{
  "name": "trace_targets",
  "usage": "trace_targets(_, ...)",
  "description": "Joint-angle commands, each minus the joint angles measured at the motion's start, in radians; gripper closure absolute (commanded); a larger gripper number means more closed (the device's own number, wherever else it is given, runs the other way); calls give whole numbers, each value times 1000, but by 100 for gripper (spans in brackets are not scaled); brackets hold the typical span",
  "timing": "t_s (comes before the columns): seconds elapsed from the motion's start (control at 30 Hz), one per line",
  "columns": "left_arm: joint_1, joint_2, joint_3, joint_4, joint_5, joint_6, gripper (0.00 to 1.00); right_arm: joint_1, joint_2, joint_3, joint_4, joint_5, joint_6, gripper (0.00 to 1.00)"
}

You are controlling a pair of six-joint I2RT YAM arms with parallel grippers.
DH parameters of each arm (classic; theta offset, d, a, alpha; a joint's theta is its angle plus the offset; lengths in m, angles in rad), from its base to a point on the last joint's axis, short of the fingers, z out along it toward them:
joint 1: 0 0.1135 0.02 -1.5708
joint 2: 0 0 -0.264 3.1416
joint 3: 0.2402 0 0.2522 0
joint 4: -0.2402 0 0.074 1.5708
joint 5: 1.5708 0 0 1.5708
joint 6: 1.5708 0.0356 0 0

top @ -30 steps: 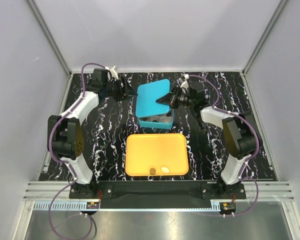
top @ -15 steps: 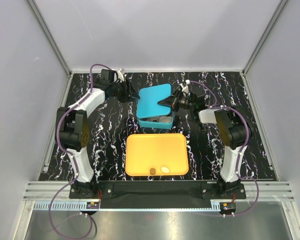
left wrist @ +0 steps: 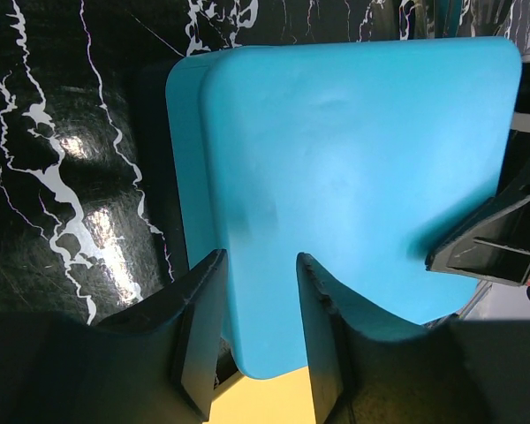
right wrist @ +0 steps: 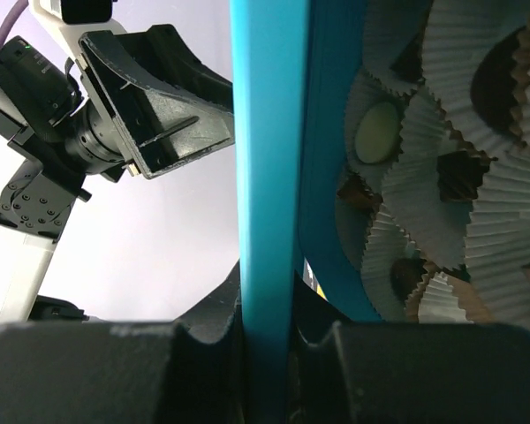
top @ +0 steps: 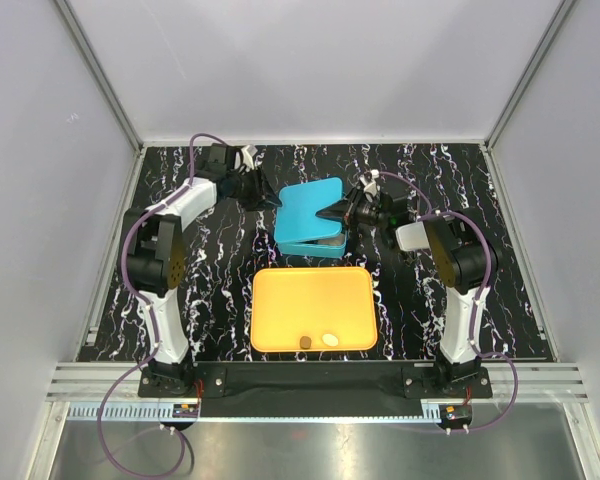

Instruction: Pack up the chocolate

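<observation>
Two chocolate pieces (top: 330, 340) are left on the rectangular orange plastic tray (top: 300, 300) as the blue plastic lid (top: 310, 205), clamped edgewise in the right gripper (right wrist: 267, 331), has been lowered nearly shut over the filled blue box (top: 320, 243), the left gripper (left wrist: 261, 291) half-open and empty.

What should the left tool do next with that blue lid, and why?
Probably close the left tool on the blue lid's edge. Its fingers appear to straddle that edge with a gap showing, while the right tool pinches the lid's other side and holds it tilted over the box, so a second grip should steady it.
</observation>
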Motion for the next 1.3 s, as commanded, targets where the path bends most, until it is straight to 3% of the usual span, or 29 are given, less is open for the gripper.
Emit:
trace_targets(0.0,-7,9,44,19,-12,14,59,-10,-1,-3,96,-22,18,88)
trace_targets(0.27,-20,34,59,16,1,11,66,-25,4,-13,108,-24,15,81)
trace_targets(0.73,-37,54,78,-21,-38,36,67,-47,12,-15,94,-44,7,70)
trace_targets(1.03,-41,57,84,-38,-44,43,68,-85,-48,-38,-5,-42,-58,63)
trace_targets(1.27,-47,60,88,-42,-44,46,68,-127,-123,-50,-177,-39,-160,59)
